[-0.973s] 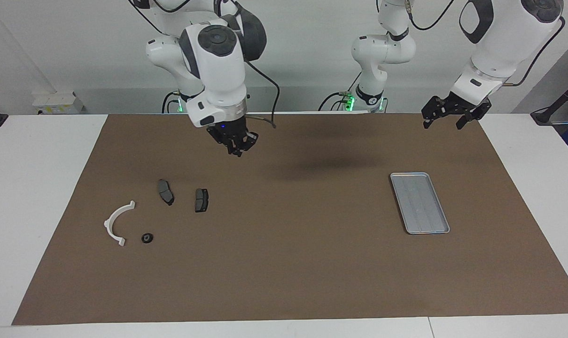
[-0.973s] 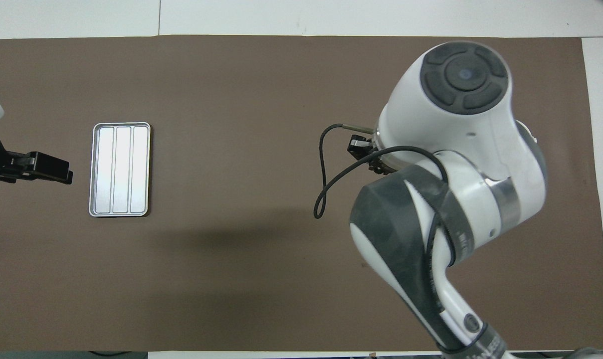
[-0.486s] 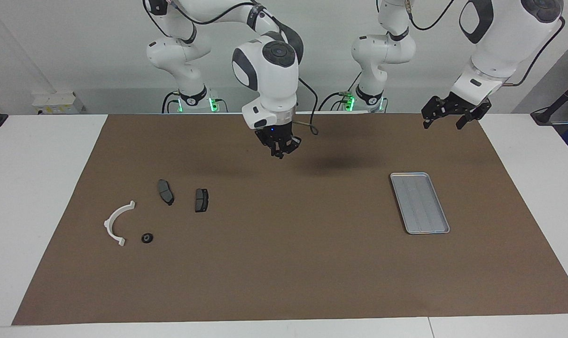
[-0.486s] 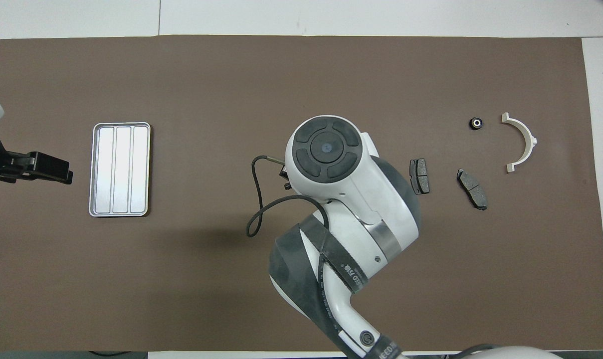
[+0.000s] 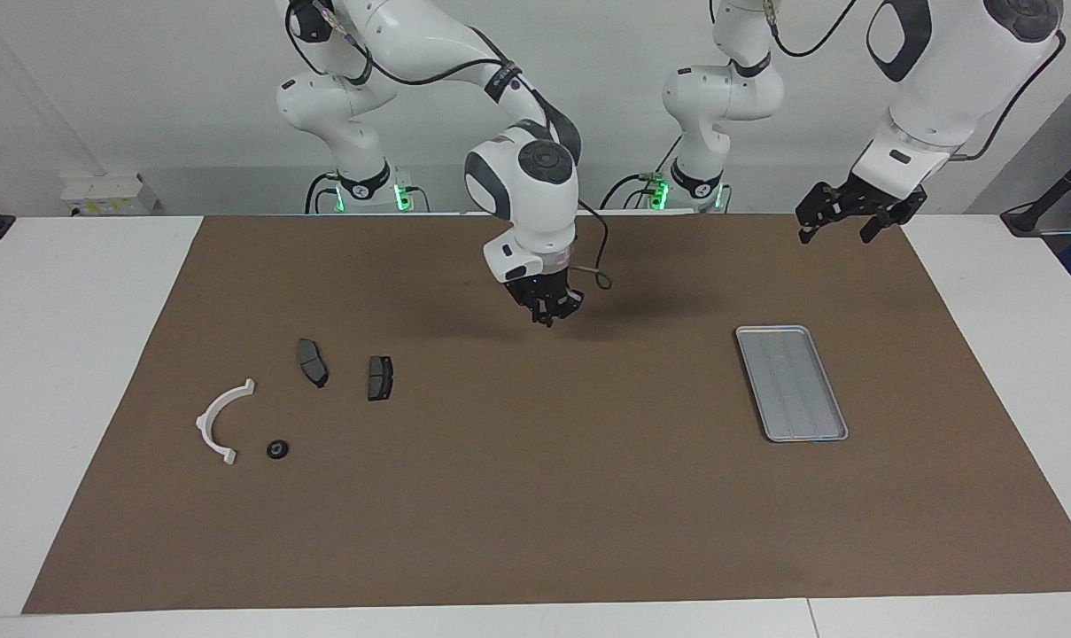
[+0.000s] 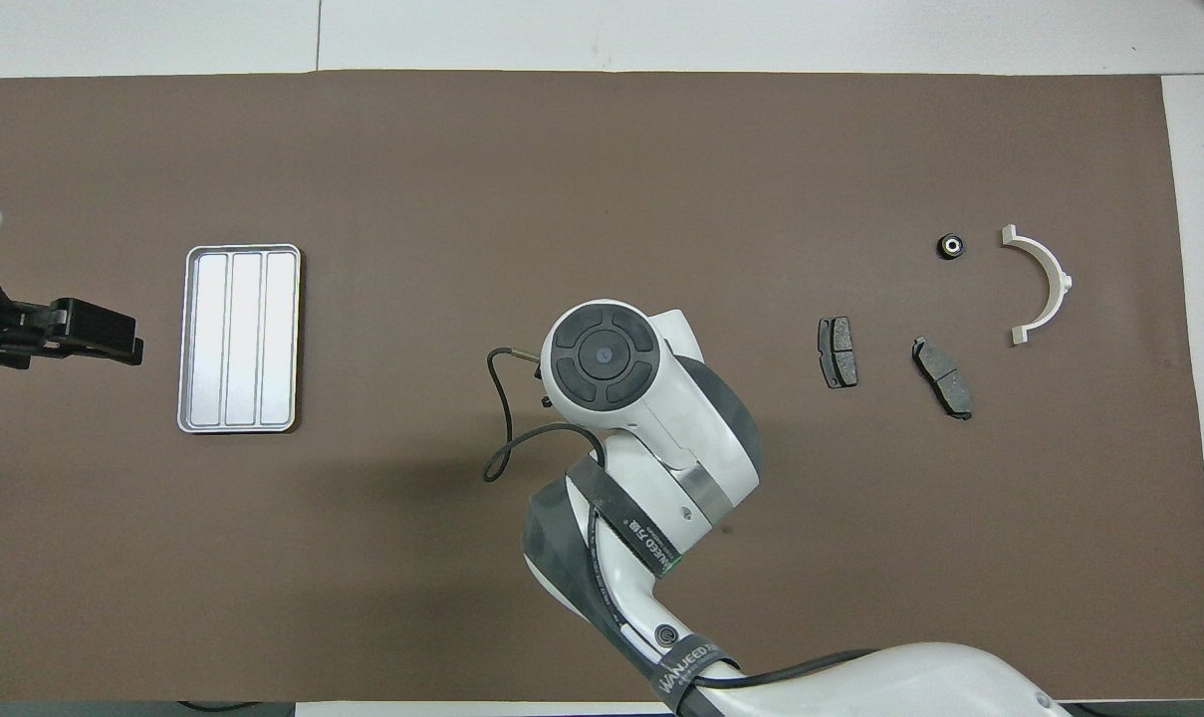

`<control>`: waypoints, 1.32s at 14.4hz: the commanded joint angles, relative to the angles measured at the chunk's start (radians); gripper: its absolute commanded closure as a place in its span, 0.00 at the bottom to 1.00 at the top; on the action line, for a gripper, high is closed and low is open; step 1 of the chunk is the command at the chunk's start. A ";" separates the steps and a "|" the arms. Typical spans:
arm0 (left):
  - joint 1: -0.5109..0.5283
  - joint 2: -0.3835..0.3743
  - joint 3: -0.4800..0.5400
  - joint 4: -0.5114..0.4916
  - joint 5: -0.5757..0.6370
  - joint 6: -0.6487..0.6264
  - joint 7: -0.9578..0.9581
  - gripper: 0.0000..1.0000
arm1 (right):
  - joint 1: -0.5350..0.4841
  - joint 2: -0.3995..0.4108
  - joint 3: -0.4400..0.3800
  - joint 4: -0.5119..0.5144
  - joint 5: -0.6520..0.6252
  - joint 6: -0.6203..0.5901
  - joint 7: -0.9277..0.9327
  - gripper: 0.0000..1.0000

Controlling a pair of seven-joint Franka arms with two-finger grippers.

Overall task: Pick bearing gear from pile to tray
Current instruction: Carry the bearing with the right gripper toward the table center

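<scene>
The pile lies toward the right arm's end of the mat: a white curved arc, two dark grey pads, and a small black round bearing gear beside the arc. The silver tray lies bare toward the left arm's end. My right gripper hangs partly open, pointing down over the middle of the mat between pile and tray. Whether anything small sits between its tips is not visible, and its own wrist hides it from overhead. My left gripper waits open beside the tray.
A brown mat covers most of the white table. A loose black cable loops off the right wrist. Both arm bases stand at the robots' edge of the table.
The right arm has swung from above the pile toward the middle of the mat and come lower, uncovering the pile in the overhead view. The left arm has not moved.
</scene>
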 commanded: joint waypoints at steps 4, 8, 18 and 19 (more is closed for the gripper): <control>0.015 -0.016 0.000 -0.005 -0.001 0.003 -0.016 0.00 | 0.034 0.100 -0.003 0.017 -0.076 0.099 0.102 1.00; 0.016 -0.036 0.000 -0.063 0.001 0.058 -0.028 0.00 | 0.047 0.134 -0.003 0.016 -0.077 0.137 0.111 1.00; 0.018 -0.059 -0.002 -0.117 0.016 0.114 -0.031 0.00 | 0.041 0.142 -0.003 0.009 -0.076 0.150 0.111 1.00; 0.018 -0.061 0.000 -0.125 0.018 0.114 -0.031 0.00 | 0.038 0.142 -0.003 0.009 -0.076 0.148 0.113 0.98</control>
